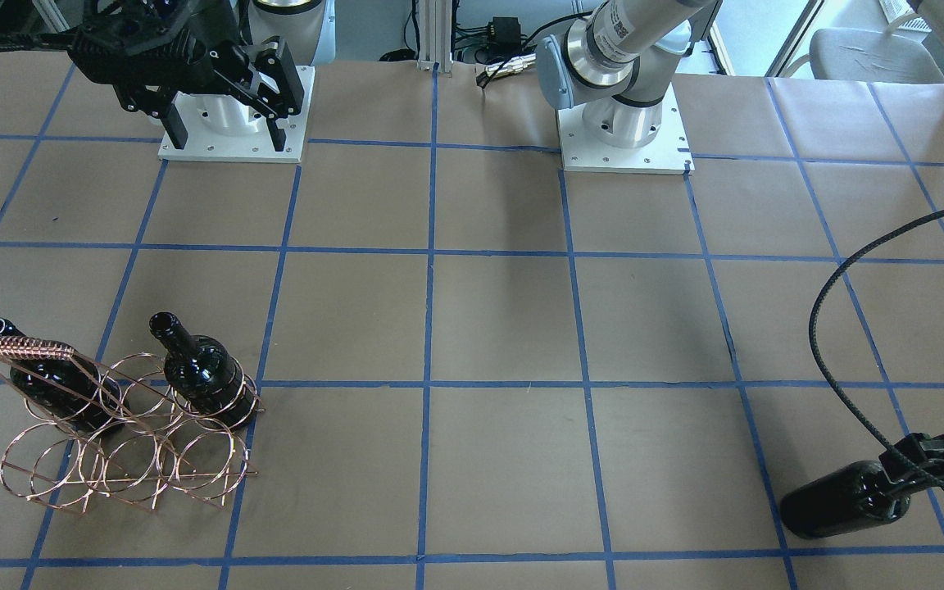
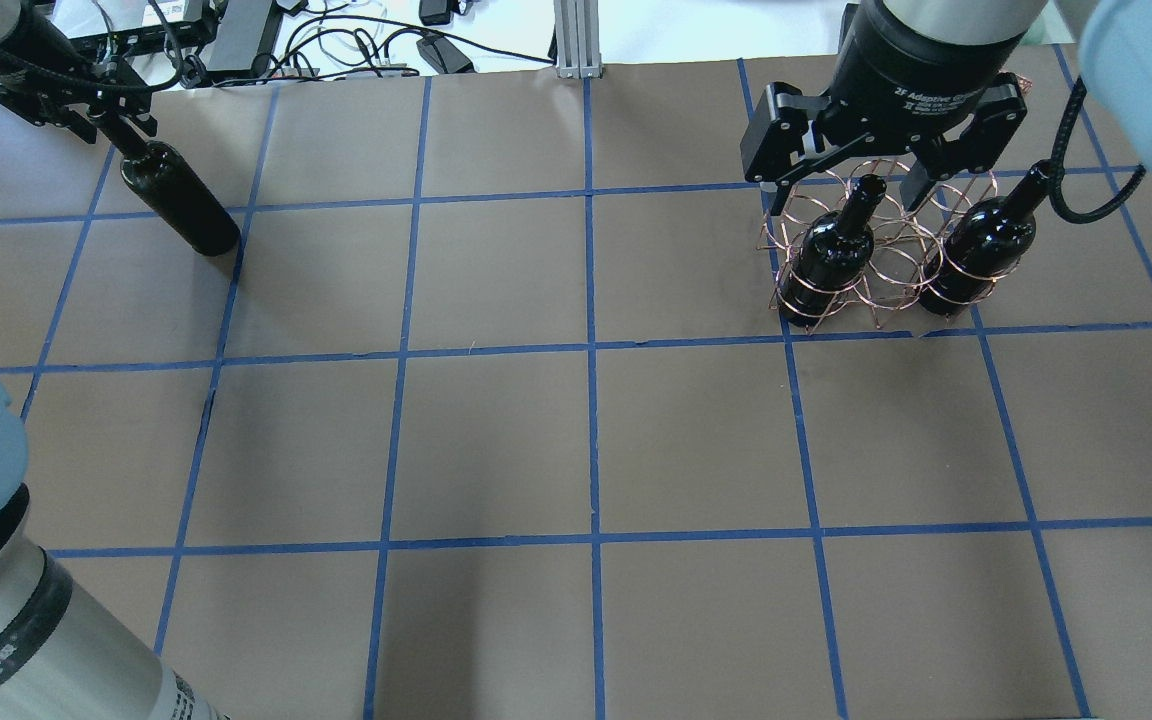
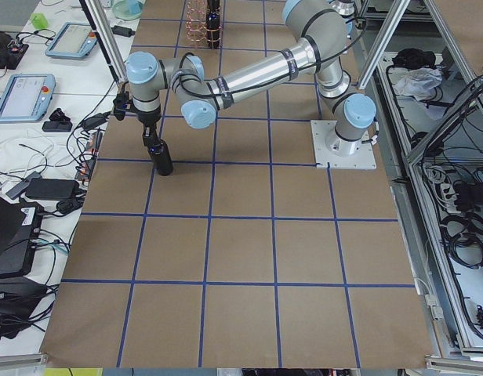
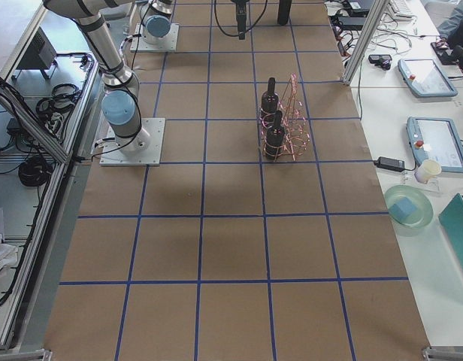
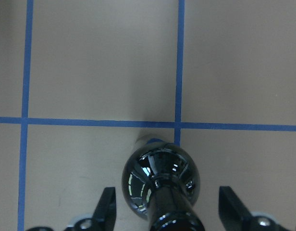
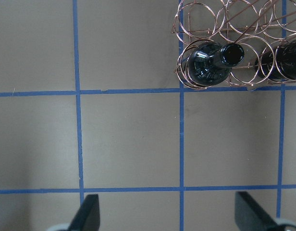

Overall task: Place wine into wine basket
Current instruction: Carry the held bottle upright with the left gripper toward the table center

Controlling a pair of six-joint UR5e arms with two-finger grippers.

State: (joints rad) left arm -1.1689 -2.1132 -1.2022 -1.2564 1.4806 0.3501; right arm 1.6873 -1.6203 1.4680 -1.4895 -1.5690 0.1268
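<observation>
Item: third wine bottle (image 5: pixel 160 178), glossy near-black and unlabelled, stood upright on the brown papered table (image 2: pixel 496 440) at its far left corner from the overhead view, with its base beside a crossing of the blue tape lines (image 5: pixel 179 72). Left gripper (image 5: pixel 167 202): spread, with one of its fingers (image 5: pixel 107 209) on each side of the neck and a clear gap on both sides, so it straddled the bottle without pinching it. Wine basket (image 2: pixel 876 250): copper wire, well apart at the far right of the table, with two other bottles (image 2: pixel 836 250) seated in its outer rings and the middle rings apparently free. Right gripper (image 2: pixel 881 150): spread and holding nothing, hovering beside the basket. Step judged in hand: taking hold of the neck. Handling note: the fingers should be kept centred on the neck and closed squarely, since smooth glass may slip or tip if caught off-centre. The lift should go straight up before any sideways carry toward the basket, and the right gripper beside the basket would probably need to make room.
</observation>
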